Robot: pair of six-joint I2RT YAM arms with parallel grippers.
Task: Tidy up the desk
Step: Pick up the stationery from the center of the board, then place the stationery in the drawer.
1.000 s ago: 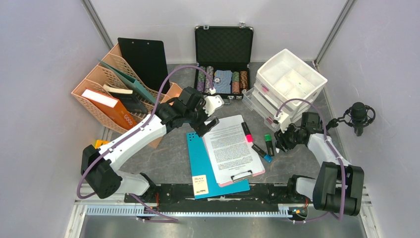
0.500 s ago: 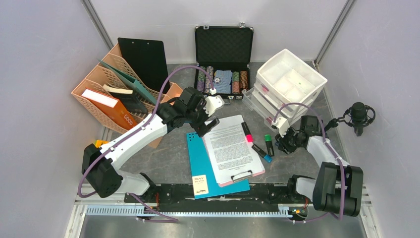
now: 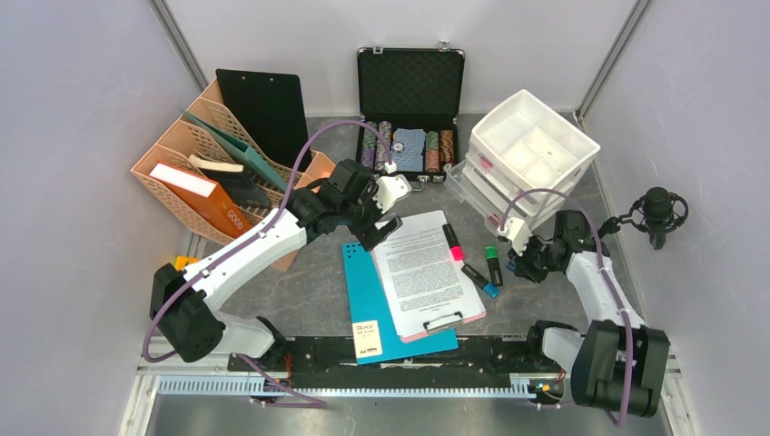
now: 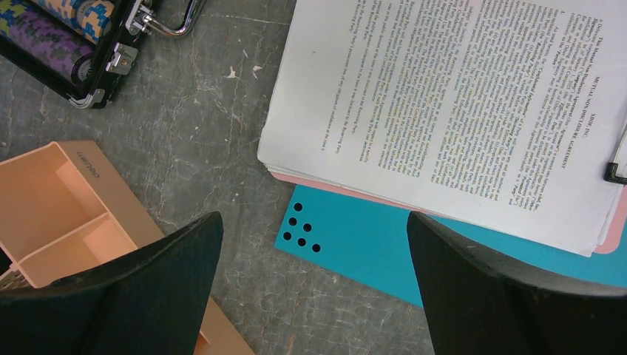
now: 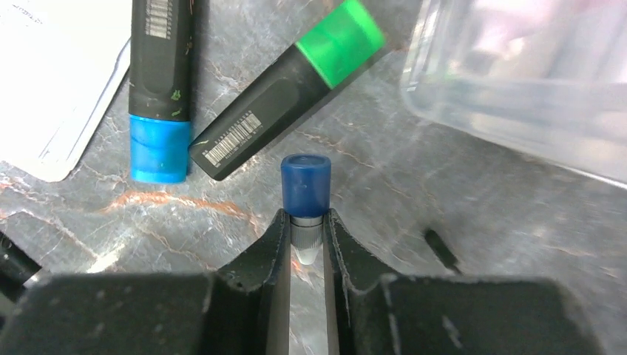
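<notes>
Right claw (image 5: 305, 225): the jaws are now drawn in tight on the pale barrel of a small blue-capped pen (image 5: 305, 185). A second ago they stood well apart over the same spot, so the grip looks only just made. The cap juts out past the fingertips. Whether the pen has left the surface cannot be told.

Just beyond the cap lies a black highlighter with a green cap (image 5: 296, 111), slantwise, near the pen but apart from it. To its left is a black highlighter with a blue cap (image 5: 159, 96), beside the corner of the white printed sheets (image 5: 52, 81). To the right is a clear plastic drawer (image 5: 517, 74), seemingly part of the white drawer organiser (image 3: 531, 150).

Left claw (image 4: 312, 222): spread as wide as it goes, nothing in it, and not moved over the last second. It hangs above the corner of the flat teal folder (image 4: 355, 251) and the sheets.

The dark grey, stone-patterned worktop (image 3: 313, 282) lies under everything, between the pale walls. Highlighters, sheets and folder are still loose on it.

Judgement: one loose pen is secured. The organiser just beside it is the likely destination. Most of the tidying remains.
</notes>
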